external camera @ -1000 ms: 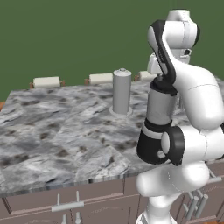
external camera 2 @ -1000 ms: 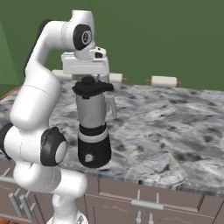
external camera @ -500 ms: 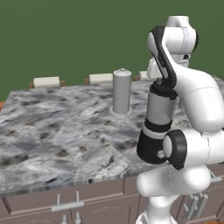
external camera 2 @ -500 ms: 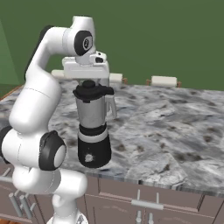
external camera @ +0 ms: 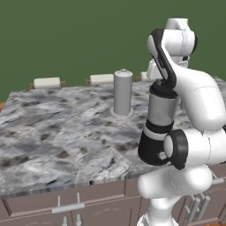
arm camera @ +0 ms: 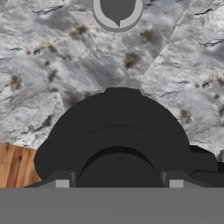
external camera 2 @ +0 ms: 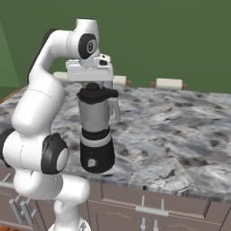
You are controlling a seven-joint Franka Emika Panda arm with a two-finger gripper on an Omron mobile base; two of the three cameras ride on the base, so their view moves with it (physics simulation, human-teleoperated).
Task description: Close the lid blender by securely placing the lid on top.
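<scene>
Your grey marbled counter [external camera 2: 180, 131] runs back to a green wall; the slim grey canister [external camera: 122, 92] stands left, well apart from the blender [external camera 2: 96, 131] near the front edge. The lid [external camera 2: 95, 93] sits on the jar, the gripper [external camera 2: 92, 85] directly above it, its fingers flanking the knob; you cannot tell whether they grip. It looks like seating is underway: press straight down, release, lift. Open counter lies right.

grey canister [external camera: 123, 92], marble counter [external camera: 53, 132], cabinet drawers [external camera 2: 149, 203]
</scene>
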